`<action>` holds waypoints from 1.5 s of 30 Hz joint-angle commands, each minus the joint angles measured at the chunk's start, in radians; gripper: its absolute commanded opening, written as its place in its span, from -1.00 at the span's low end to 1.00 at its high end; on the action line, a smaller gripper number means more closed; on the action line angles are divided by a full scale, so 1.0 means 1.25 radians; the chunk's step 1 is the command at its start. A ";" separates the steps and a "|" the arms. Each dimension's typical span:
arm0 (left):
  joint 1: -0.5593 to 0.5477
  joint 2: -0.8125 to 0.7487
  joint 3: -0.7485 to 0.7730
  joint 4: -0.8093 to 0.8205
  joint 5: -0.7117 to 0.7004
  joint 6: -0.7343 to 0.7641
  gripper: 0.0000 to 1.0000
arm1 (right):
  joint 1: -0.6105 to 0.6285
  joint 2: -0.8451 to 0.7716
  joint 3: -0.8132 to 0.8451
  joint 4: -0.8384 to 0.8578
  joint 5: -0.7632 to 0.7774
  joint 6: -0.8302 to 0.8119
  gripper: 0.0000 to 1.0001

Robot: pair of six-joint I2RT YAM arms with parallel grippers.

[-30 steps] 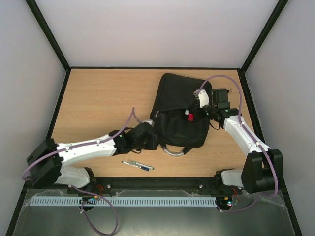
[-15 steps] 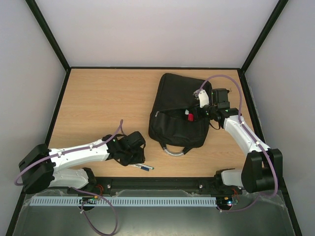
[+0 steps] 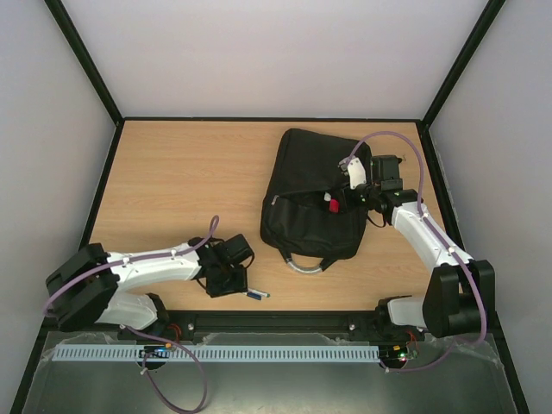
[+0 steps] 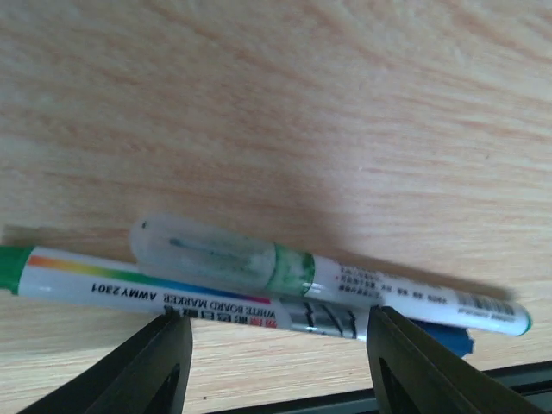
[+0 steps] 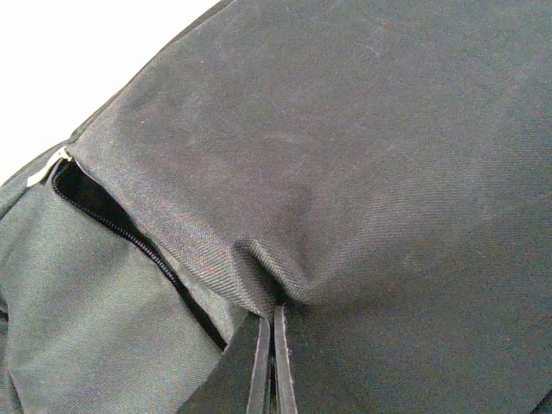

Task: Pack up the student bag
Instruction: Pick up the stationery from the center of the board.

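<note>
The large black soft fabric student bag (image 3: 310,172) lies on the right half of the light wooden table (image 3: 172,181), its grey loop handle towards the arms; the right gripper (image 5: 270,332) is pinched tight on a fold of the fabric beside the open zip, which I judge is to hold the pocket mouth open. The left gripper (image 4: 276,323) hangs low over the table's near edge, well apart from the bag, jaws about half open and gripping nothing; its fingers (image 4: 164,362) are spaced along the length of two pens lying touching: a white whiteboard marker with a rainbow stripe (image 4: 129,291) and a white pen with a clear cap and green band (image 4: 224,259). The step in hand looks like picking up a pen; the next move calls for lowering, closing on one barrel rather than both, then carrying it to the open pocket.
</note>
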 commanded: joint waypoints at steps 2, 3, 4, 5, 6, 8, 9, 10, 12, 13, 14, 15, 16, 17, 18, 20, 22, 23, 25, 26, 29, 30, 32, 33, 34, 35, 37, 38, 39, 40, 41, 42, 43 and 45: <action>0.072 0.077 0.042 0.001 -0.046 0.110 0.12 | -0.004 -0.004 0.006 -0.008 -0.029 -0.003 -0.98; 0.082 0.095 0.054 -0.002 -0.060 0.136 0.10 | -0.004 -0.005 0.007 -0.008 -0.027 -0.003 -0.98; 0.099 0.114 0.064 -0.002 -0.073 0.161 0.09 | -0.005 -0.006 0.007 -0.009 -0.028 -0.004 -0.98; 0.112 0.134 0.076 -0.002 -0.089 0.188 0.07 | -0.005 -0.006 0.006 -0.009 -0.027 -0.004 -0.98; 0.122 0.155 0.089 -0.005 -0.109 0.210 0.06 | -0.005 -0.006 0.006 -0.009 -0.027 -0.004 -0.98; 0.135 0.193 0.115 -0.002 -0.147 0.255 0.02 | -0.006 -0.008 0.007 -0.011 -0.025 -0.006 -0.98; 0.138 0.213 0.129 -0.003 -0.171 0.277 0.01 | -0.006 -0.008 0.008 -0.010 -0.025 -0.008 -0.98; 0.139 0.230 0.146 -0.005 -0.199 0.295 -0.01 | -0.007 -0.010 0.008 -0.011 -0.024 -0.008 -0.98; 0.144 0.251 0.163 0.000 -0.240 0.324 -0.02 | -0.011 -0.014 0.007 -0.011 -0.025 -0.008 -0.98; 0.147 0.253 0.170 0.003 -0.258 0.333 -0.01 | -0.012 -0.016 0.006 -0.012 -0.027 -0.008 -0.98; 0.149 0.249 0.174 0.005 -0.273 0.342 0.00 | -0.013 -0.017 0.006 -0.011 -0.028 -0.008 -0.98; 0.148 0.243 0.180 0.005 -0.284 0.350 0.02 | -0.014 -0.017 0.005 -0.011 -0.030 -0.008 -0.98; 0.148 0.232 0.185 0.002 -0.292 0.354 0.05 | -0.015 -0.016 0.005 -0.011 -0.031 -0.008 -0.98; 0.148 0.221 0.190 -0.005 -0.299 0.357 0.08 | -0.017 -0.016 0.005 -0.012 -0.033 -0.008 -0.98; 0.149 0.207 0.196 -0.017 -0.309 0.355 0.10 | -0.017 -0.014 0.004 -0.012 -0.034 -0.008 -0.98; 0.147 0.161 0.202 -0.051 -0.326 0.340 0.11 | -0.017 -0.012 0.006 -0.014 -0.037 -0.009 -0.98; 0.145 0.104 0.186 -0.081 -0.333 0.308 0.10 | -0.017 -0.011 0.007 -0.014 -0.039 -0.010 -0.98; 0.141 0.076 0.170 -0.095 -0.331 0.289 0.09 | -0.017 -0.012 0.008 -0.014 -0.041 -0.009 -0.98; 0.136 0.026 0.135 -0.107 -0.309 0.261 0.04 | -0.016 -0.011 0.007 -0.013 -0.043 -0.009 -0.98; 0.134 0.008 0.118 -0.110 -0.294 0.252 0.00 | -0.017 -0.010 0.006 -0.013 -0.044 -0.009 -0.98; 0.125 -0.013 0.081 -0.105 -0.246 0.235 -0.10 | -0.018 -0.006 0.008 -0.013 -0.048 -0.010 -0.98; 0.118 -0.012 0.071 -0.097 -0.227 0.231 -0.14 | -0.017 -0.005 0.008 -0.014 -0.048 -0.009 -0.98; 0.097 -0.003 0.056 -0.084 -0.210 0.223 -0.19 | -0.017 -0.004 0.008 -0.014 -0.050 -0.009 -0.98; 0.087 0.004 0.052 -0.077 -0.207 0.220 -0.19 | -0.018 -0.004 0.008 -0.014 -0.051 -0.008 -0.98; 0.078 0.013 0.052 -0.074 -0.207 0.217 -0.20 | -0.017 -0.005 0.006 -0.013 -0.050 -0.008 -0.98; 0.073 0.020 0.051 -0.068 -0.205 0.215 -0.20 | -0.017 -0.005 0.006 -0.013 -0.049 -0.008 -0.98; 0.066 0.029 0.051 -0.054 -0.196 0.212 -0.19 | -0.017 -0.005 0.006 -0.013 -0.047 -0.009 -0.98; 0.062 0.033 0.049 -0.048 -0.193 0.210 -0.19 | -0.016 -0.005 0.007 -0.013 -0.046 -0.009 -0.98; 0.058 0.037 0.048 -0.044 -0.190 0.208 -0.19 | -0.017 -0.005 0.006 -0.013 -0.045 -0.009 -0.98; 0.056 0.042 0.047 -0.041 -0.188 0.207 -0.19 | -0.016 -0.005 0.006 -0.013 -0.045 -0.010 -0.98; 0.054 0.046 0.048 -0.040 -0.186 0.206 -0.19 | -0.016 -0.005 0.007 -0.013 -0.045 -0.010 -0.98; 0.053 0.049 0.048 -0.040 -0.186 0.206 -0.19 | -0.017 -0.004 0.006 -0.013 -0.043 -0.010 -0.98; 0.051 0.051 0.050 -0.042 -0.187 0.205 -0.19 | -0.017 -0.005 0.006 -0.013 -0.045 -0.010 -0.98; 0.051 0.053 0.050 -0.040 -0.187 0.205 -0.19 | -0.017 -0.004 0.007 -0.013 -0.045 -0.012 -0.98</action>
